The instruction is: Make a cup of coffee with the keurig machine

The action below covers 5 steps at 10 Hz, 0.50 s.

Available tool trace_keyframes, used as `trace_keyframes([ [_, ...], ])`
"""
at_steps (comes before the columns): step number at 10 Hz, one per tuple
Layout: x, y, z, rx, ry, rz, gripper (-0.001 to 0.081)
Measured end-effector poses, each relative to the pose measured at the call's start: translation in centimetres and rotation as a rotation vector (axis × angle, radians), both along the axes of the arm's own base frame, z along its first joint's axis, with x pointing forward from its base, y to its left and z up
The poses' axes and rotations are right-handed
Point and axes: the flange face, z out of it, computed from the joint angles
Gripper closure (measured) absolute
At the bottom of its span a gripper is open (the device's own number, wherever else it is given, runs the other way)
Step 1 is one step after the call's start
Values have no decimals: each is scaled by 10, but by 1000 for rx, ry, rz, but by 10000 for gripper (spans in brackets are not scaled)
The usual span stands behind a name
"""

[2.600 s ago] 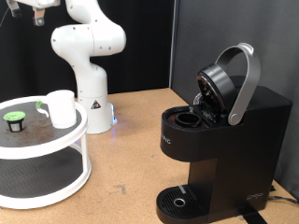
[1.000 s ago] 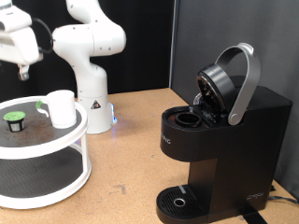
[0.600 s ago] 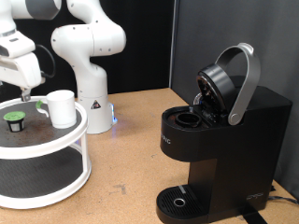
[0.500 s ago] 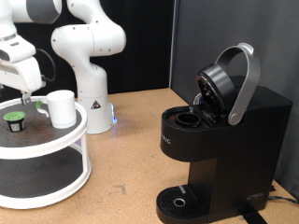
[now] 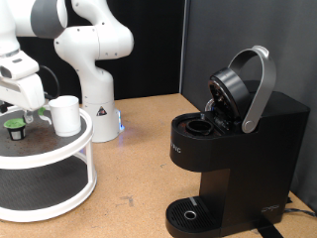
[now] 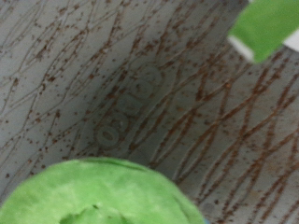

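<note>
The white cup [image 5: 65, 114] stands on the top tier of a round white stand [image 5: 69, 164] at the exterior view's left. A small dark pod with a green rim [image 5: 15, 128] lies left of it on the same tier. My gripper [image 5: 24, 111] hangs low just above the pod and close to the cup's left side. Its fingers do not show in the wrist view, where the pod's green top [image 6: 98, 194] fills the lower part, blurred. The black keurig machine [image 5: 238, 159] stands at the right with its lid handle [image 5: 260, 84] raised and the pod chamber [image 5: 201, 127] open.
The cup's handle, on its left side, is partly green; it also shows in the wrist view [image 6: 266, 25]. The arm's white base [image 5: 96, 94] stands behind the stand. The machine's round drip base [image 5: 190, 212] is bare. Brown tabletop [image 5: 139, 169] lies between the stand and the machine.
My gripper has come down from the upper left of the exterior view to just above the pod on the stand. The cup, pod and machine have not moved.
</note>
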Motion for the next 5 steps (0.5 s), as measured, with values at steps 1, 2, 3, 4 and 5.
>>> trace_keyframes([
  [1,0,0,-4,-8,3,2,-1],
  [2,-1,-1,-8,-13,5,2,-1],
  [3,0,-1,-12,-15,7,0,-1],
  [4,0,-2,-14,-19,5,-1,-1],
  [5,1,-3,-17,-23,5,-3,-1],
])
